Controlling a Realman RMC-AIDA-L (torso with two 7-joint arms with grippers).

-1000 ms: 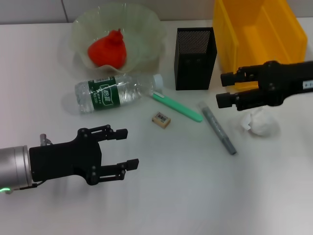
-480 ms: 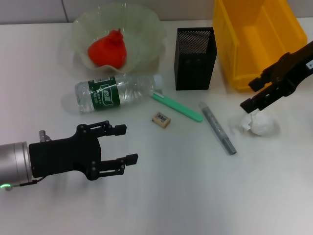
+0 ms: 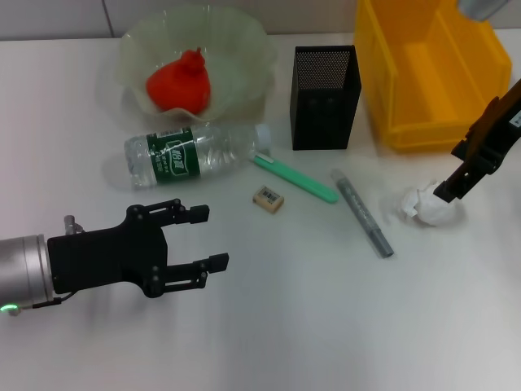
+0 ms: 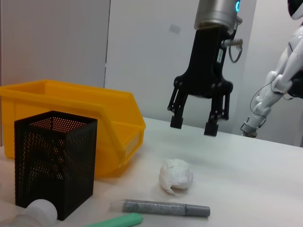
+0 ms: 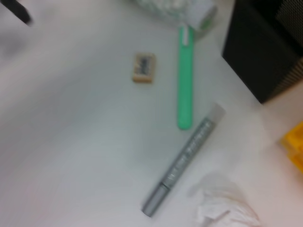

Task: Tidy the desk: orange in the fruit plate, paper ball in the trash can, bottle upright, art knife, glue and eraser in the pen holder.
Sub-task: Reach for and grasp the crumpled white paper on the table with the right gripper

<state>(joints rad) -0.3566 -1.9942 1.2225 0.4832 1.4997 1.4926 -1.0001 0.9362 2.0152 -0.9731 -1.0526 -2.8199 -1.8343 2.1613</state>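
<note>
Right gripper (image 4: 194,125) spread, released, poised directly over crumpled white paper ball (image 3: 429,205), at six o'clock from bright yellow rectangular bin (image 3: 427,69). Left gripper (image 3: 207,238) spread, idle. Bottle label text illegible.

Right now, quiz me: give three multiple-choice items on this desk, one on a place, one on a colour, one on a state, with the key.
1. Where is the orange?
A. in the fruit plate
B. in the trash can
C. beside the eraser

2. What colour is the pen holder?
A. yellow
B. black
C. green

3. How is the bottle?
A. upright
B. held
C. lying down

Key:
1 A, it sits inside the ruffled bowl.
2 B, black mesh.
3 C, it lies on its side on the desk, and the open left gripper is clear of it.
</note>
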